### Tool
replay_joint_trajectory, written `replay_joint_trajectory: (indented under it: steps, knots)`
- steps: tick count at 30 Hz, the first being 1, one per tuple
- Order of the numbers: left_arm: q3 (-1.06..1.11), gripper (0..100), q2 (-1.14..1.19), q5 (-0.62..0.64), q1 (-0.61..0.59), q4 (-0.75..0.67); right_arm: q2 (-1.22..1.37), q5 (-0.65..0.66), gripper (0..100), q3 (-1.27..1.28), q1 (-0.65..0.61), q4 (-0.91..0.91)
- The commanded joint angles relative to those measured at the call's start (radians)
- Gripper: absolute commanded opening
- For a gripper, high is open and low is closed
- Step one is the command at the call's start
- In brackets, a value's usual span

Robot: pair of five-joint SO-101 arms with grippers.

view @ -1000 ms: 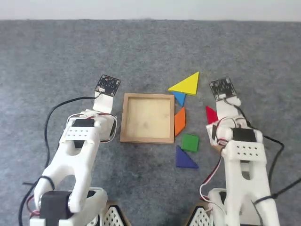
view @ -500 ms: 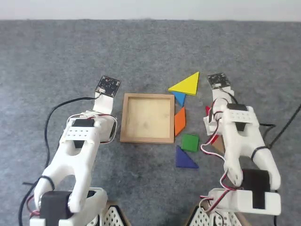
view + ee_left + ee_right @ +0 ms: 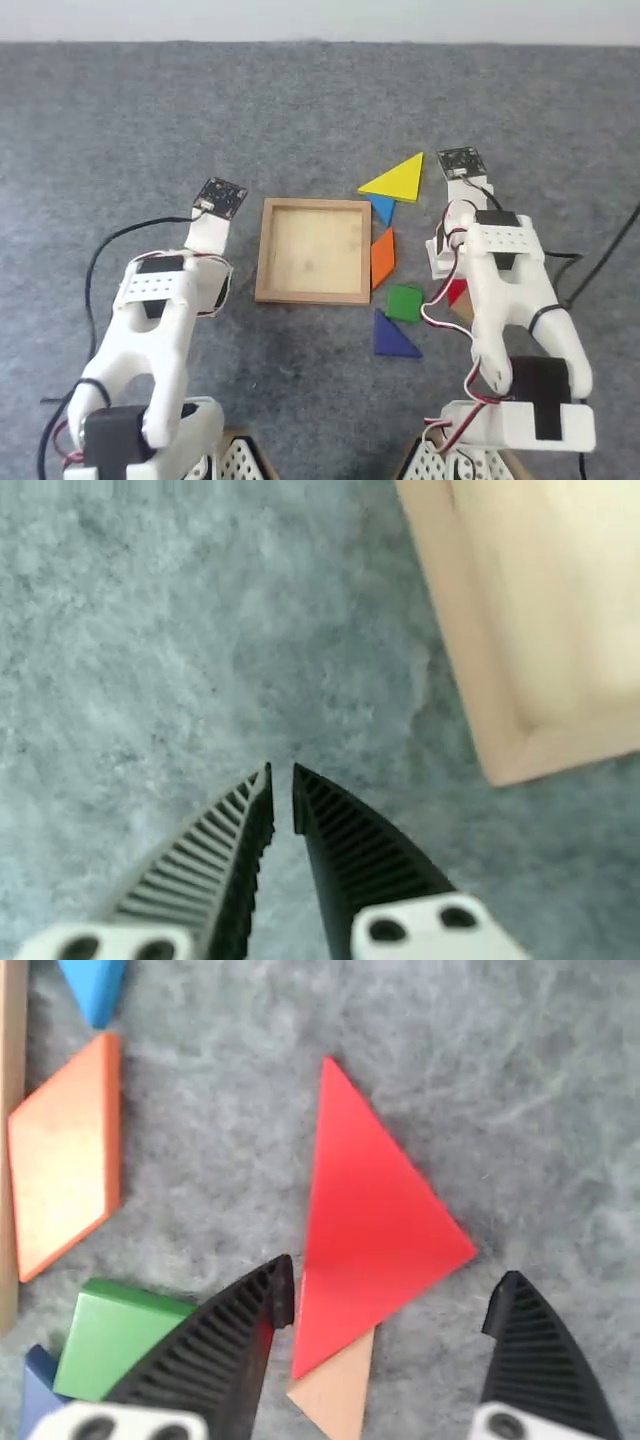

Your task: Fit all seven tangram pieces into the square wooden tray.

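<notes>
— Both arms have shifted. From above, the right arm (image 3: 505, 270) now reaches over the red triangle (image 3: 456, 292) and covers most of it. The left arm (image 3: 160, 310) has drawn a little away from the square wooden tray (image 3: 313, 250).

— Where's the tray?

— It's in the middle of the grey felt counter (image 3: 300, 110), its floor bare. On the right arm's side, the light blue triangle (image 3: 381, 207) and the orange parallelogram (image 3: 382, 257) lie just beside its rim. The yellow triangle (image 3: 397, 178) touches the light blue one, farther back. The green square (image 3: 404, 302) and the dark blue triangle (image 3: 393, 337) lie off the tray's near corner.

— And the left wrist camera?

— The left pincer (image 3: 280, 772) is clenched, with only a hairline slit between its ribbed fingers and nothing in it. It hangs over bare felt, near a tray corner but apart from it.

— The right wrist?

— The right pincer (image 3: 395, 1285) is spread wide and grasps nothing. The red triangle lies flat between its fingers. One fingertip (image 3: 275, 1280) is right at the triangle's edge, and the other stands apart from it. A tan piece (image 3: 335, 1395) pokes out at the red triangle's corner, touching it.
</notes>
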Motion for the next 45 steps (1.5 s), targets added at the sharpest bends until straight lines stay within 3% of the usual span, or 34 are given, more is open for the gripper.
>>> replay_joint_trajectory:
  steps: [1, 10, 19, 32, 45]
  knots:
    - [-0.008, 4, -0.048, -0.029, -0.018, 0.017, -0.005, -0.028, 30.1, -0.052, -0.036, 0.007]
    - [-0.007, 4, -0.048, -0.068, -0.018, 0.017, 0.012, -0.023, 30.2, -0.063, -0.010, -0.028]
    - [-0.001, 4, -0.048, -0.069, -0.018, 0.017, 0.222, 0.011, 35.1, -0.219, -0.002, -0.007]
    - [0.001, 4, -0.048, -0.069, -0.018, 0.017, 0.237, 0.021, 35.1, -0.241, 0.065, 0.073]
    - [0.002, 4, -0.048, -0.069, -0.018, 0.017, 0.240, 0.098, 35.0, -0.242, 0.036, 0.071]
